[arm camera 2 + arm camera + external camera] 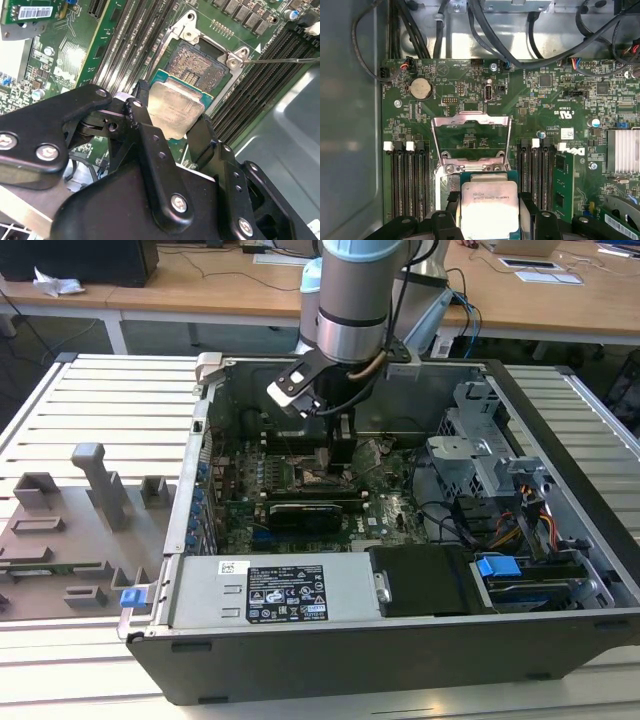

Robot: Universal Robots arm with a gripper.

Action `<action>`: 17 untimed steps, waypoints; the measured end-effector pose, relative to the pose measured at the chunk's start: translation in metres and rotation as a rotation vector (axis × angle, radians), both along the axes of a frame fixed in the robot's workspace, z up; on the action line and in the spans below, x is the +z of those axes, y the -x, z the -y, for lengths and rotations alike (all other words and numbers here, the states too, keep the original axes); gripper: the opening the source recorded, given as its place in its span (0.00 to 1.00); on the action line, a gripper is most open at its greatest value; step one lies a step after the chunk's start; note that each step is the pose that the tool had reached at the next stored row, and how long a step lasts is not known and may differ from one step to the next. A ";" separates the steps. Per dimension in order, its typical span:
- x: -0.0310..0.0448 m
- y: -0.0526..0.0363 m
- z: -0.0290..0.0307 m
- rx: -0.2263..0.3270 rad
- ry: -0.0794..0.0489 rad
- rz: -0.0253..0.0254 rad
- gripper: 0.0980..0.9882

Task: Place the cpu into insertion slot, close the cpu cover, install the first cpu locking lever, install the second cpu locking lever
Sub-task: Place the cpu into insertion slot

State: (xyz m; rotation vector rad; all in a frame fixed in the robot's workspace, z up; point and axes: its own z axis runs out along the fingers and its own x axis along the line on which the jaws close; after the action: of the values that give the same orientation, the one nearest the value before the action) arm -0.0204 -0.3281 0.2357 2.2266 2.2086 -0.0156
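Observation:
My gripper (172,114) is shut on the cpu (175,102), one black finger (145,125) on each side of the silvery square chip. The cpu hangs over the near edge of the insertion slot (197,65), a dark square socket with a grey rim in the green board. I cannot tell whether it touches the slot. In the first wrist view the cpu (489,205) sits in the gripper (489,212) just in front of the cpu cover (470,120), which stands open and upright behind the socket. The exterior view has the gripper (336,455) down inside the computer case.
Black memory slots (407,180) flank the socket on both sides. A thin metal lever rod (280,60) sticks out beside the socket. Cables (530,45) run along the case wall behind the board. A finned heatsink (622,152) and a power supply (290,590) lie nearby.

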 end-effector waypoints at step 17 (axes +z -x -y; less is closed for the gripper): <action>-0.0148 0.0074 -0.0104 0.000 0.000 0.0002 0.50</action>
State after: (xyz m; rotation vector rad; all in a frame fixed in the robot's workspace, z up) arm -0.0278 -0.3177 0.2209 2.2266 2.2087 -0.0152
